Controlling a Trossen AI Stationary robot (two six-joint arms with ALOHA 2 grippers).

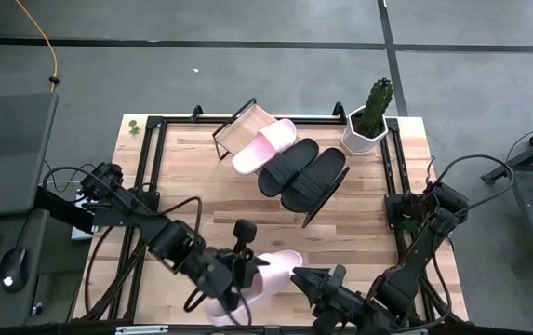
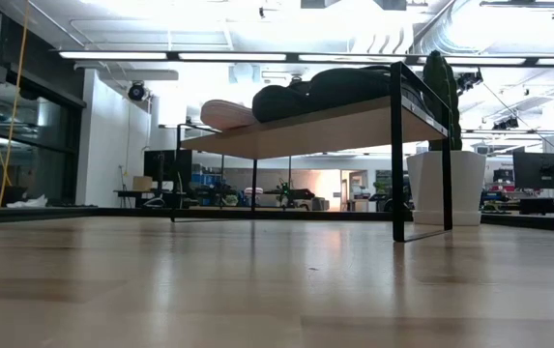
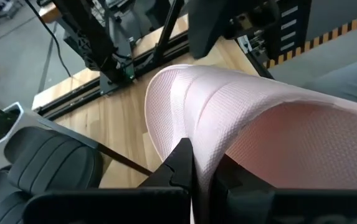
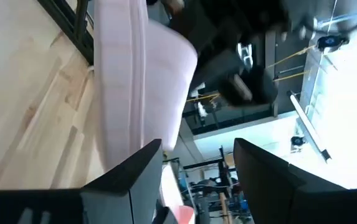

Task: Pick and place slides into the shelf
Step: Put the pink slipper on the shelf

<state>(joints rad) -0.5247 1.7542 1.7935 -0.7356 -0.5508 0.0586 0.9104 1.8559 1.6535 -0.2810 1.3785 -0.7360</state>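
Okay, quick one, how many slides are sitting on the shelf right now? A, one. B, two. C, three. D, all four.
C: the high view shows one pink slide and both black slides lying on the shelf, while the second pink slide is off it near the table's front edge, held in the shut left gripper.

light: I see even overhead light from above, soft short shadows under the shelf (image 1: 247, 126) | low view: ceiling strip lamps (image 2: 257, 56) blow out white, near tabletop (image 2: 257, 290) soft and out of focus | right wrist: ceiling glare washes one side, pink slide (image 4: 128, 74) blurred | left wrist: close-up sharp, fingers (image 3: 181, 168) dark
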